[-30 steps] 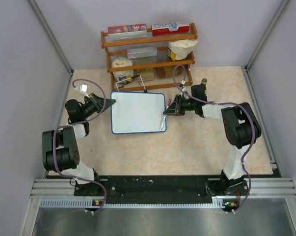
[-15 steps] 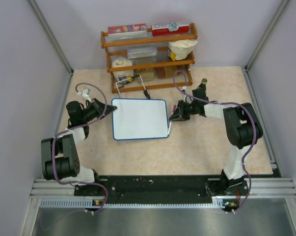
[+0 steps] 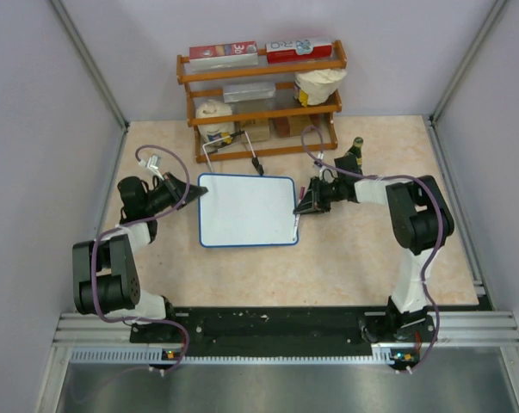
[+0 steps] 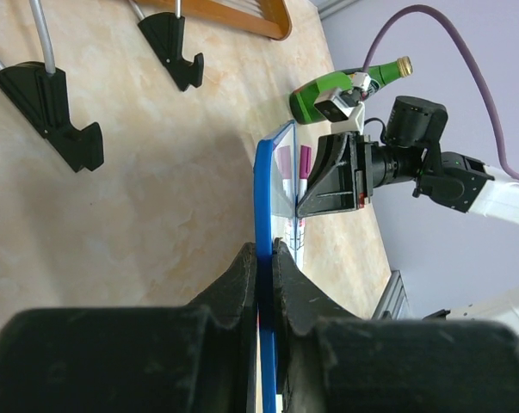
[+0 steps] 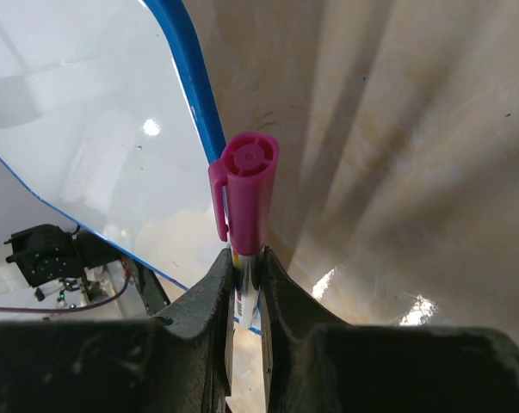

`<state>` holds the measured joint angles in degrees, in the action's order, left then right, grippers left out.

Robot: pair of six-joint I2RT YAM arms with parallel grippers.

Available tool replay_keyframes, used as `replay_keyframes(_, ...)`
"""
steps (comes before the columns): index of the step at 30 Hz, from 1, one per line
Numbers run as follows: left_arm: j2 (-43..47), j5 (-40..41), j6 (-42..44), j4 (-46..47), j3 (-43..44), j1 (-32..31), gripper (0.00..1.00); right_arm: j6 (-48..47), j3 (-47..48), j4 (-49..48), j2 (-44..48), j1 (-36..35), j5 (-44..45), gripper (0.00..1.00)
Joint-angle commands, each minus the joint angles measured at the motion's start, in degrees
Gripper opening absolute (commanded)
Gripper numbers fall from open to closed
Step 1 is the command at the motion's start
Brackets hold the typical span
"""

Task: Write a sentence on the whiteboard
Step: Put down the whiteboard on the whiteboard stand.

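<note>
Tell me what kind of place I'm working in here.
Most likely a lab robot cell, not a home: plain panel walls on aluminium posts enclose the table, a metal mounting rail edges it, and the wooden rack of groceries looks staged.

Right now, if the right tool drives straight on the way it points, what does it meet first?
The whiteboard: the right tool, shut on a pink-capped marker, points at its blue right edge close ahead. Whether the marker touches it is unclear.
</note>
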<state>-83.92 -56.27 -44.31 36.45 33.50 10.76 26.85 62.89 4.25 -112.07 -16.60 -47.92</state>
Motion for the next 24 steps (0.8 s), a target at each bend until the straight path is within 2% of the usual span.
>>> replay_keyframes(1,0.07,-3.41,1.78,3.72,1.39,-0.66,0.0,0.13,2.67,-0.03,-2.53,-0.01,-0.25,0.0)
replay_keyframes(10,-0.89,-4.99,1.16,3.81,2.27,-1.27,0.0,0.13,3.03,-0.03,-4.47,-0.01,-0.15,0.0)
replay_keyframes(19,-3.97,-7.54,2.3,0.3,5.26,-4.17,0.23,0.13,3.02,-0.47,-5.7,-0.36,0.11,0.0)
replay_keyframes(21,-4.15,-7.54,4.4,-3.29,6.66,-4.61,0.27,0.13,2.94,-0.56,-6.05,-0.45,0.46,0.0)
replay_keyframes(24,-4.15,-5.96,10.54,-14.79,9.47,-5.31,0.31,0.13,2.94,-0.56,-6.14,-0.45,0.99,0.0)
